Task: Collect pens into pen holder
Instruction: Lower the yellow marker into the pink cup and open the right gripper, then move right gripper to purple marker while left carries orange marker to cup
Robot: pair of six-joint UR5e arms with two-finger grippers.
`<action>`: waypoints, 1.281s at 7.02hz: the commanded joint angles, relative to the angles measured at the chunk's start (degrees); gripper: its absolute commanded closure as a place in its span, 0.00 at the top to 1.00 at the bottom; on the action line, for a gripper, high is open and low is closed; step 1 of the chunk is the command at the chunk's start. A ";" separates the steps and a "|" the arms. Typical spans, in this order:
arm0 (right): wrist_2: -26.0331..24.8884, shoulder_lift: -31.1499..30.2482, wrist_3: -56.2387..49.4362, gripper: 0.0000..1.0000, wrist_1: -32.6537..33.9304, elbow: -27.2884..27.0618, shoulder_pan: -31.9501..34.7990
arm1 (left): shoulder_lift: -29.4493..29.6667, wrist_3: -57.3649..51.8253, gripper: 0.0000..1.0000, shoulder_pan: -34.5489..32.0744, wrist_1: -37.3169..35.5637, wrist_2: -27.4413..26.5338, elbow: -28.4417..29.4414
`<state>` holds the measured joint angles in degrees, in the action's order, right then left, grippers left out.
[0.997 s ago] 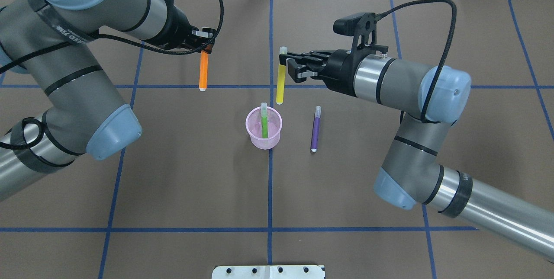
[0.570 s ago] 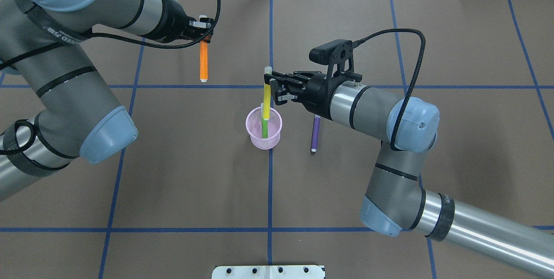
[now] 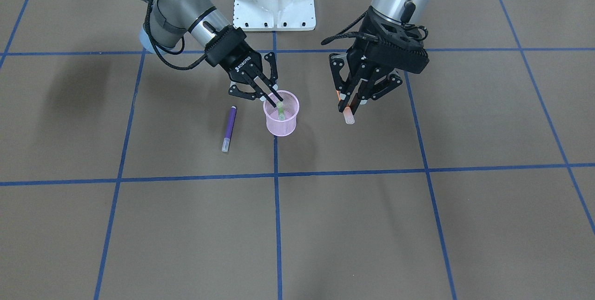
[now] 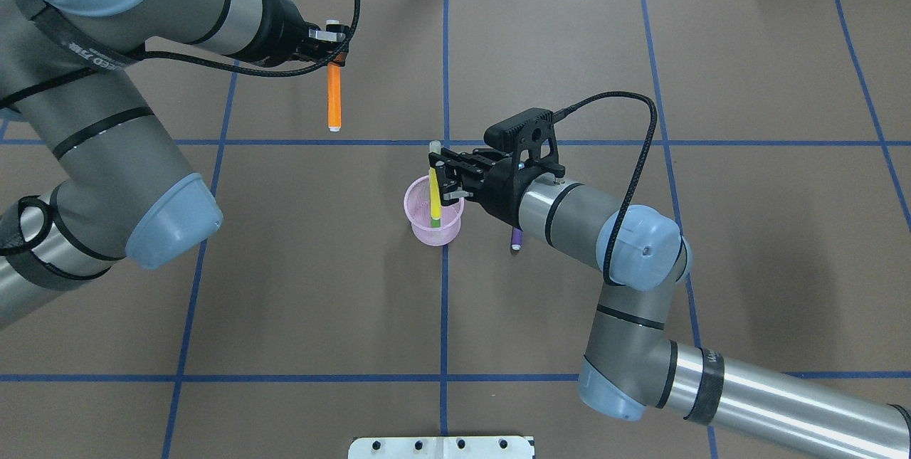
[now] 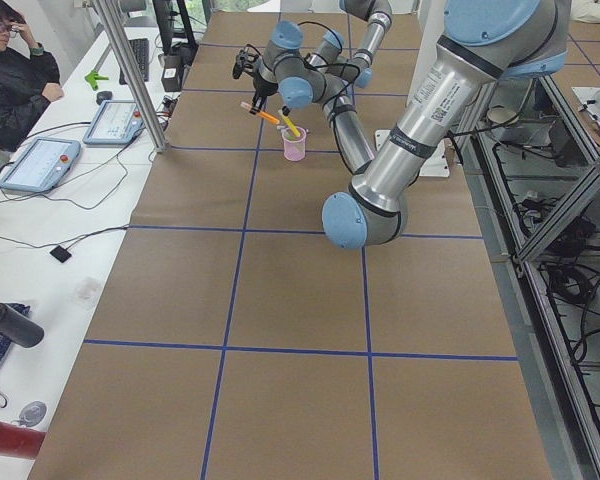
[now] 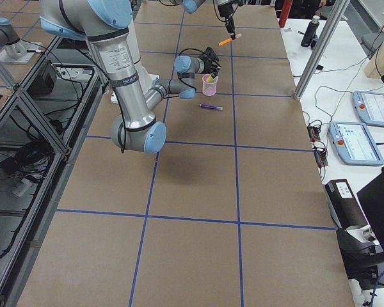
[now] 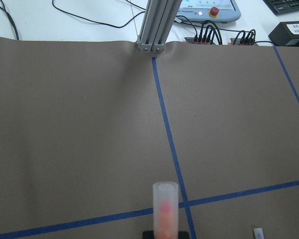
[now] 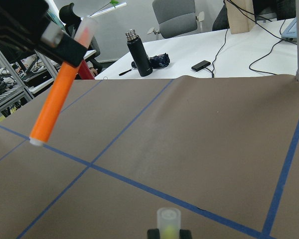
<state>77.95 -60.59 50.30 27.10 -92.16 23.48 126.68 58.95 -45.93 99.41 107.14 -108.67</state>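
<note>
Over pen holder (image 4: 425, 234), right end effector (image 4: 436, 173) clamps near-upright yellow pen (image 4: 434, 201), left end effector (image 4: 337, 50) grips orange pen (image 4: 333, 99)

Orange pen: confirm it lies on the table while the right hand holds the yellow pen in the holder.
Wrong: the left hand holds the orange pen in the air, as the right wrist view shows. The right hand does hold the yellow pen in the holder.

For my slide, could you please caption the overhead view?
Right gripper holds yellow pen in the holder; left gripper holds orange pen.
</note>
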 commanded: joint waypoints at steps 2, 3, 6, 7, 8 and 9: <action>-0.70 0.65 0.41 0.99 1.73 -0.21 -0.19 | -0.12 0.11 0.00 -0.04 0.08 0.00 -0.05; -0.61 0.65 0.41 0.99 2.77 -1.08 0.51 | 0.05 0.03 0.00 -0.04 -0.01 -1.30 -0.31; 0.96 -0.32 4.42 0.98 15.31 -5.04 2.44 | -0.03 0.11 0.00 1.37 4.10 -16.32 -0.84; 5.93 -0.41 7.33 0.98 21.79 -6.18 5.06 | -0.03 0.29 0.00 3.63 5.60 -22.17 -1.37; 13.20 -1.19 9.97 0.98 32.73 -10.37 8.39 | -1.95 4.46 0.00 5.57 8.14 -26.06 -1.72; 21.11 -1.20 11.56 0.98 46.33 -14.76 12.34 | -3.36 7.03 0.00 7.42 12.25 -28.10 -1.72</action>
<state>90.42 -61.51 59.45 59.12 -102.21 31.56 124.95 62.81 -40.72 107.64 82.48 -110.22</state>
